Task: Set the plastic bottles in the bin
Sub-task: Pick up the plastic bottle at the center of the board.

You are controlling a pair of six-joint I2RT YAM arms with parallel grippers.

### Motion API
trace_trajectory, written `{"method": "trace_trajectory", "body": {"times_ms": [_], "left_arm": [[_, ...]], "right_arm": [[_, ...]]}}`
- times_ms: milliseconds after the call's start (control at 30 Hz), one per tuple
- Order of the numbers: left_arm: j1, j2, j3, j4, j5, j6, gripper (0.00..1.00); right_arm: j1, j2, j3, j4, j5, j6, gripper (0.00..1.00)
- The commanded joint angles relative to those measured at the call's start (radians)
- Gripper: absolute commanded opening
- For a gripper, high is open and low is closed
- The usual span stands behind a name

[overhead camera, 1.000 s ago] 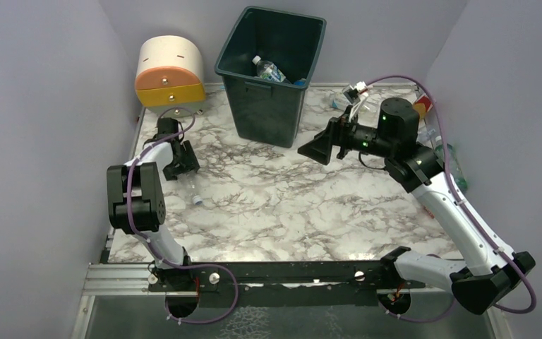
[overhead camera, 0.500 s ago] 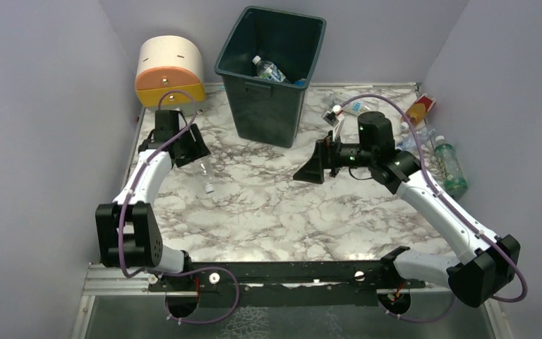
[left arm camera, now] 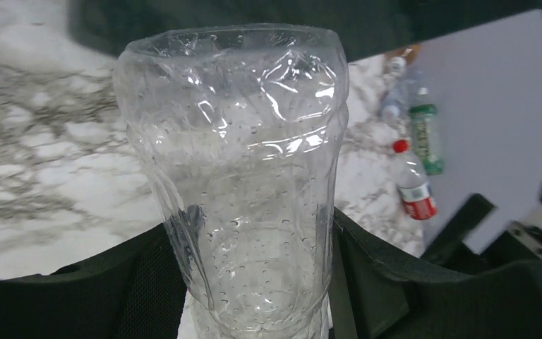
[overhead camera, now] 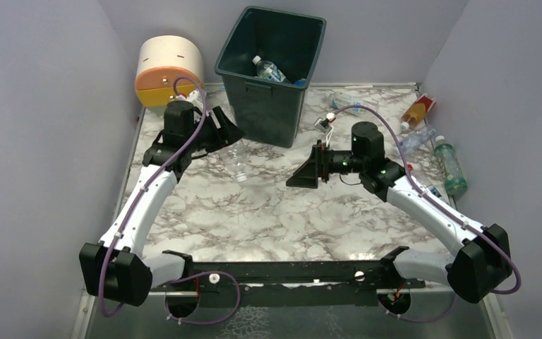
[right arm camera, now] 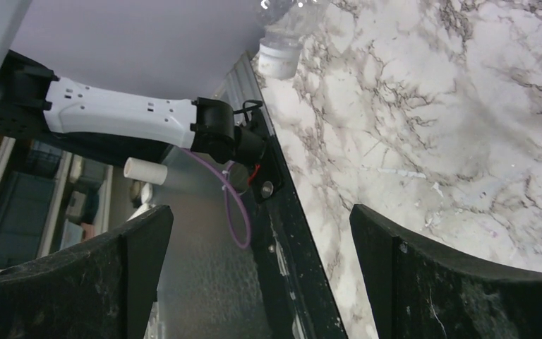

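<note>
A clear plastic bottle point(overhead camera: 238, 159) hangs cap-down above the table, just left of the bin. My left gripper point(overhead camera: 223, 131) is shut on its upper body. In the left wrist view the bottle point(left arm camera: 240, 162) fills the space between both black fingers point(left arm camera: 395, 282). The dark green bin point(overhead camera: 272, 106) stands at the back middle with a labelled bottle point(overhead camera: 269, 69) inside. My right gripper point(overhead camera: 302, 174) hovers open over the table's middle, jaws wide and empty point(right arm camera: 261, 282). More bottles lie at the right: orange point(overhead camera: 416, 111), clear point(overhead camera: 413, 140), green point(overhead camera: 449, 167).
A rounded cream, orange and yellow drawer unit point(overhead camera: 169, 70) sits at the back left corner. Another small bottle point(overhead camera: 346, 106) lies behind the right arm. The left wrist view shows a red-labelled bottle point(left arm camera: 414, 189) and the green one point(left arm camera: 423, 134) by the right wall.
My left arm has lifted the clear bottle off the table and carried it right, toward the bin. The right arm has drawn back to the left and lower, still open.
</note>
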State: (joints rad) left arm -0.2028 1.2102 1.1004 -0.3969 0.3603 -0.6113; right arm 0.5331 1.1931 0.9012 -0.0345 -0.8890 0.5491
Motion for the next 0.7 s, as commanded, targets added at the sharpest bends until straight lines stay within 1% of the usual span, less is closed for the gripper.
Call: {"method": "trace_trajectory", "body": {"times_ms": [0, 133, 267, 433, 667], "left_arm": [[-0.098, -0.051, 0.0, 0.17, 0.047, -0.156, 0.64], [-0.186, -0.064, -0.01, 0.265, 0.051, -0.222, 0.65], [-0.248, -0.062, -0.016, 0.332, 0.058, -0.265, 0.66], [-0.317, -0.053, -0.002, 0.357, 0.036, -0.279, 0.66], [-0.393, -0.031, -0.002, 0.372, 0.006, -0.282, 0.66]], "right_arm": [[0.019, 0.032, -0.032, 0.221, -0.032, 0.111, 1.0], [0.027, 0.045, -0.048, 0.32, -0.024, 0.155, 0.99], [0.028, 0.054, -0.045, 0.384, -0.028, 0.187, 0.99], [0.028, 0.072, -0.022, 0.422, -0.042, 0.204, 0.99], [0.029, 0.117, -0.004, 0.586, -0.103, 0.307, 0.99]]}}
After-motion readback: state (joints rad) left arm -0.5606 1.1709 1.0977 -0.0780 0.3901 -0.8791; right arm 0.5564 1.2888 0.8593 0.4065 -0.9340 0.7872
